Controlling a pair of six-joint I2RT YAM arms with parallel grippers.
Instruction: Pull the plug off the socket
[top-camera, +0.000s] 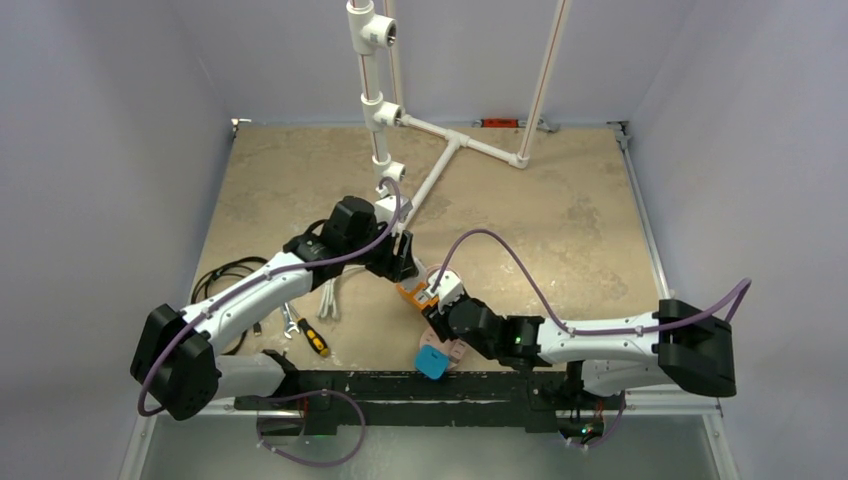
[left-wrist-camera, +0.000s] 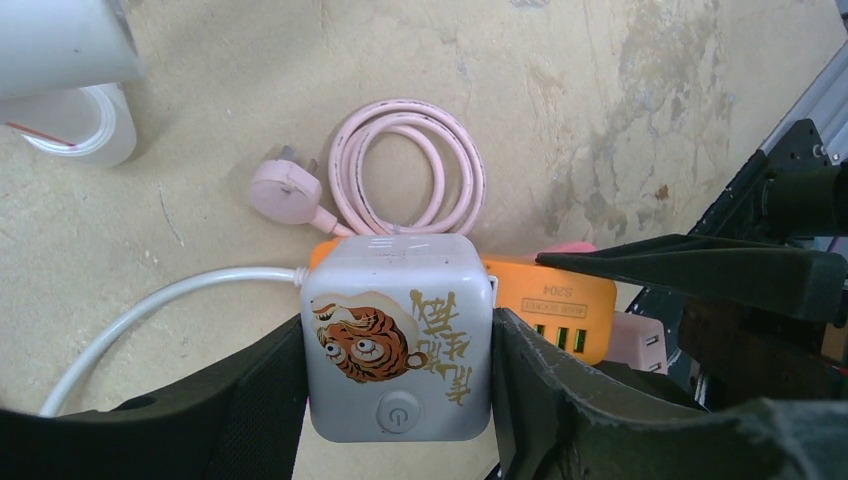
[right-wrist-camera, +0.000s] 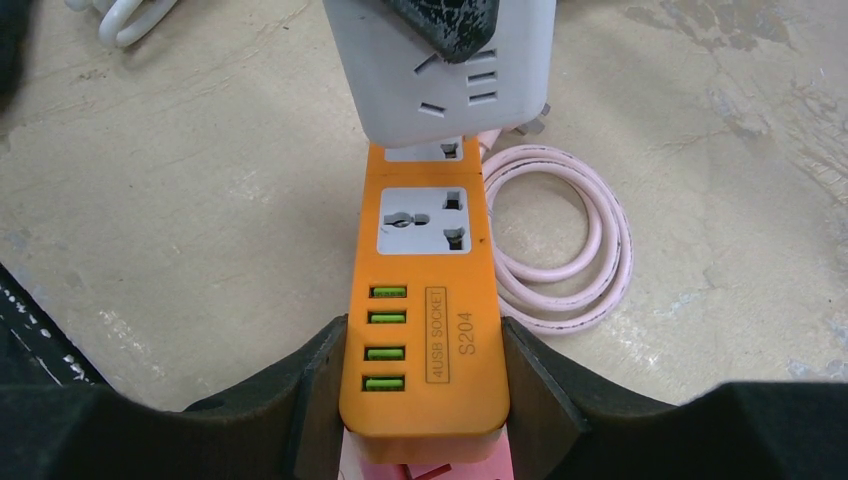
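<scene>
- my left pincer (left-wrist-camera: 400, 405) is clenched on the white cube plug (left-wrist-camera: 398, 300), one finger pressed to each side of it, the tiger print and power button facing the wrist camera.
- my right pincer (right-wrist-camera: 425, 400) is clenched on the orange socket strip (right-wrist-camera: 425, 260), clamping its usb end from both sides.
- ahead of the right pincer, at the far end of the strip, the cube sits on the strip. it looks seated to me, with no gap i can make out.
- a white cord (left-wrist-camera: 150, 300) runs off from the strip's far end to the left of the left pincer.
- beyond the cube a coiled pink cable (left-wrist-camera: 410, 165) lies flat on the desk (left-wrist-camera: 620, 110), touching the strip's far side.
- i judge both grips are set and the pull itself is not yet done.
- next i'd hold the strip down firmly with the right pincer and draw the cube straight away from the socket face, without twisting, so the pins don't bind.
</scene>
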